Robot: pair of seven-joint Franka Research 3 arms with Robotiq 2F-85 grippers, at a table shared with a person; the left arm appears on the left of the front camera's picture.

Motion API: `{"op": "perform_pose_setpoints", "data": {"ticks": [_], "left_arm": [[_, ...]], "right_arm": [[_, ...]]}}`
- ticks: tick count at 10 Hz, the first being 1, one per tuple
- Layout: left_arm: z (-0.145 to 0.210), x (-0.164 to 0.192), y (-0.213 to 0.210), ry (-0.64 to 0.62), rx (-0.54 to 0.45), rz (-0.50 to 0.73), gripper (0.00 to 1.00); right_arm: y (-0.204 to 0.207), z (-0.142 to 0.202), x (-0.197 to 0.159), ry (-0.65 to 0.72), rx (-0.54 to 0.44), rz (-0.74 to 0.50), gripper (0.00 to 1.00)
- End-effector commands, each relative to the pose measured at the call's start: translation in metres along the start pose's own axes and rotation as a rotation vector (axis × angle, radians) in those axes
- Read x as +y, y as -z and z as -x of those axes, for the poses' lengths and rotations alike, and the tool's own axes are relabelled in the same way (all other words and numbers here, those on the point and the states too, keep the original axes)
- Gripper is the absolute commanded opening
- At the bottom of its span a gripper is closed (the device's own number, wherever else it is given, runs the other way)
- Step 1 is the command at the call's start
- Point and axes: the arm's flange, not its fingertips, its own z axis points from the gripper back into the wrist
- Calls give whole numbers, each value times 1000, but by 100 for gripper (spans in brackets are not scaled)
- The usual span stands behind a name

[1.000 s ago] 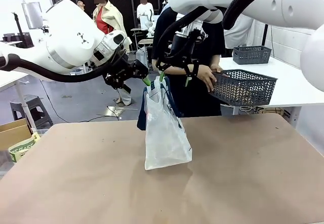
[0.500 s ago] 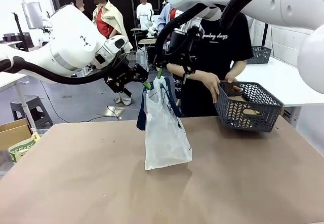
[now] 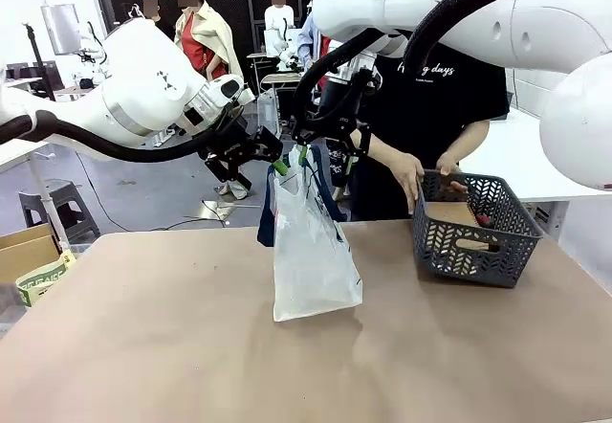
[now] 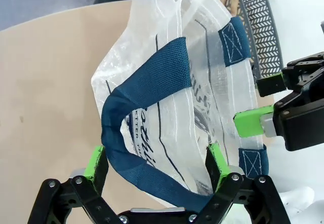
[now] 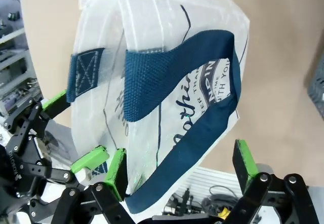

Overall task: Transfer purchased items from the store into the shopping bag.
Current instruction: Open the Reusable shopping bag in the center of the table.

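Brown tabletop (image 3: 143,346) nearest. Mid-table stands the shopping bag (image 3: 311,251), translucent, hung by its navy straps (image 4: 152,77). On the left gripper (image 4: 153,155) the jaws are spread wide, one strap looped between them. The right gripper (image 5: 179,153) is likewise spread, the other strap lying across it. Legible in part: script "othin…", oval logo "…NPIN…". Farther right, not touching the bag, sits the store (image 3: 473,246), seemingly set down, with a person's hand (image 3: 409,169) on its rim and a brown card (image 3: 448,212) inside. Step: mouth still nearly closed, purchased items not yet moved. Next likely calls for opening the mouth, then lifting each over the rim and dropping it between the straps.
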Motion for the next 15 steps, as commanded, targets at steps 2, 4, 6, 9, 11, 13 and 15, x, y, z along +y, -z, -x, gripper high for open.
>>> {"op": "perform_pose_setpoints", "data": {"ticks": [2,4,6,9,11,13,15], "left_arm": [[-2,6,0,64,60,0,100],[-2,6,1,94,47,-3,61],[-3,8,4,92,56,9,22],[0,7,1,99,48,13,0],[6,8,-8,108,40,-7,0],[18,9,-17,126,32,-38,0],[30,8,-24,149,8,-88,0]], "right_arm": [[-5,-7,4,-76,1,33,80],[-2,-8,4,-66,24,36,40],[7,-9,2,-71,50,25,0],[9,-3,-2,-80,56,37,0],[5,11,-12,-96,29,63,0],[-4,32,-24,-175,16,47,0],[-11,47,-40,-245,-16,107,0]]}}
